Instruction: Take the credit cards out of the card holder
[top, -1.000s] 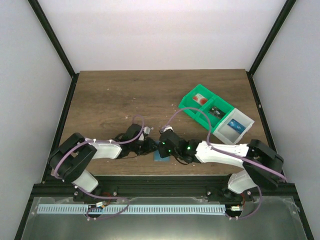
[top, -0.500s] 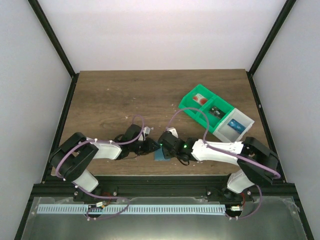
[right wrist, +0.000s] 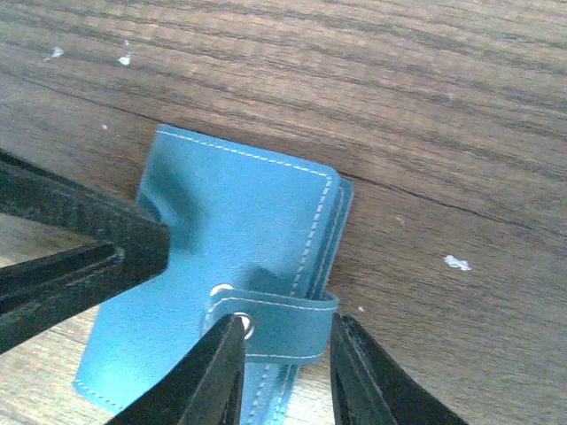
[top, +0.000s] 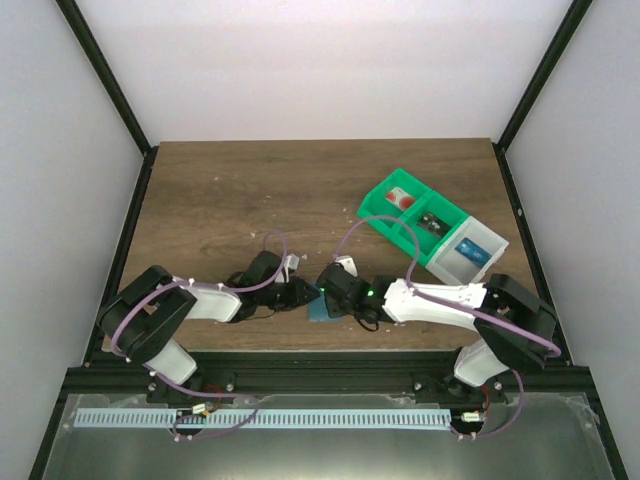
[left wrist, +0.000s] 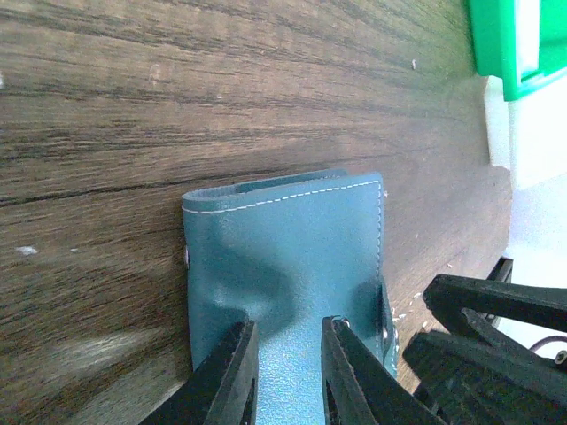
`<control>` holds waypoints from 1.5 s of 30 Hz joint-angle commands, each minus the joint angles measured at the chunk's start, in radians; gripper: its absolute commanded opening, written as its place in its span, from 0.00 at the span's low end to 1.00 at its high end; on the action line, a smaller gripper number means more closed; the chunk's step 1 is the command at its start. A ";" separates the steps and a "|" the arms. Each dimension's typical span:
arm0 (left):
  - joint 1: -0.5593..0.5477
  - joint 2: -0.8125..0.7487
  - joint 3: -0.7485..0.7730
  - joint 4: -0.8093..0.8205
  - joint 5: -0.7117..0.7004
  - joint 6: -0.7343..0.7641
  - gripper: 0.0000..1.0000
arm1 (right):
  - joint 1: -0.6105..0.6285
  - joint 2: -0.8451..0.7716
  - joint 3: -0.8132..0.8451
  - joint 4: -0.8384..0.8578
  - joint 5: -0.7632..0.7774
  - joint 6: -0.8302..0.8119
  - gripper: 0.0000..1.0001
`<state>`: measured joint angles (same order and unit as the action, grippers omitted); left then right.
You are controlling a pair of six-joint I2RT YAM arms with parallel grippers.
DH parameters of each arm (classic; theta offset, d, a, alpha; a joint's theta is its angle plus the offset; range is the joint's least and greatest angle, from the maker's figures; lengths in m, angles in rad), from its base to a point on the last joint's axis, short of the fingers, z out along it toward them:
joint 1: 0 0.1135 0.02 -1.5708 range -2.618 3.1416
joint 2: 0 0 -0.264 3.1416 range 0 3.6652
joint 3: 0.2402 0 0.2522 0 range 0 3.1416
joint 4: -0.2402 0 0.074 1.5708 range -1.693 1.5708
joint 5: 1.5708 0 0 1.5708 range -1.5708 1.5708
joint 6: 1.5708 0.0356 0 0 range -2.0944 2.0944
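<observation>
Now | left gripper [left wrist: 285, 372] parted over card holder [left wrist: 292, 257] | right gripper [right wrist: 283, 359] parted astride strap [right wrist: 282, 326]

Lab test cell, white enclosure walls [top: 330, 60], black frame [top: 100, 75], wooden table [top: 230, 200]

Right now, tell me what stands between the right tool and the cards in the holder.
The snap strap is unfastened on the closed blue card holder, and no card shows. The right tool straddles that strap; the left tool sits over the cover.
</observation>
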<state>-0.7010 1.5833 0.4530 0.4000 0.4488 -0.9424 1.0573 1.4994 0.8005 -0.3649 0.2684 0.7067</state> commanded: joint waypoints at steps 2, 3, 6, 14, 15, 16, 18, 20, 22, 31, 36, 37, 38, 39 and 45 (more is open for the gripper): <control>0.002 0.006 -0.041 -0.118 -0.039 0.016 0.24 | 0.004 -0.033 -0.016 -0.037 0.076 0.026 0.24; 0.002 0.002 -0.043 -0.111 -0.038 0.015 0.24 | 0.003 -0.041 -0.023 -0.040 0.081 0.030 0.22; 0.002 0.004 -0.039 -0.098 -0.039 0.025 0.24 | 0.003 -0.065 -0.023 -0.066 0.092 0.044 0.16; 0.002 -0.013 -0.014 -0.048 -0.024 0.043 0.25 | -0.006 -0.158 0.011 -0.115 0.104 0.059 0.01; 0.002 -0.013 -0.012 -0.040 -0.026 0.045 0.25 | -0.006 -0.166 0.019 -0.132 0.119 0.065 0.00; 0.001 -0.011 -0.005 -0.040 -0.026 0.045 0.25 | -0.006 -0.176 0.023 -0.142 0.130 0.067 0.00; 0.002 0.003 0.003 -0.029 -0.006 0.045 0.25 | -0.007 -0.217 0.015 -0.134 0.131 0.066 0.00; 0.002 0.005 -0.002 0.002 0.009 0.031 0.26 | -0.007 -0.267 -0.010 -0.101 0.111 0.052 0.00; 0.002 -0.008 -0.003 0.023 0.026 0.018 0.28 | -0.008 -0.320 -0.047 -0.049 0.077 0.033 0.01; 0.001 -0.208 0.060 -0.210 -0.069 0.100 0.59 | -0.008 -0.429 -0.118 0.080 -0.025 0.062 0.00; 0.001 -0.284 0.030 -0.269 -0.101 0.113 0.76 | -0.007 -0.454 -0.119 0.118 -0.075 0.085 0.01; 0.001 -0.292 0.025 -0.275 -0.096 0.115 0.76 | -0.007 -0.462 -0.119 0.125 -0.083 0.089 0.00; 0.001 -0.300 0.022 -0.284 -0.094 0.118 0.77 | -0.007 -0.473 -0.125 0.138 -0.095 0.093 0.00; 0.001 -0.308 0.019 -0.289 -0.094 0.120 0.78 | -0.007 -0.485 -0.134 0.156 -0.107 0.099 0.01; 0.000 -0.370 0.004 -0.347 -0.068 0.143 0.96 | -0.007 -0.506 -0.175 0.268 -0.195 0.117 0.01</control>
<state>-0.7010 1.2675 0.4801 0.1070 0.3676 -0.8307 1.0550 0.9981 0.6315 -0.1783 0.1345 0.7971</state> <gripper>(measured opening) 0.949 0.011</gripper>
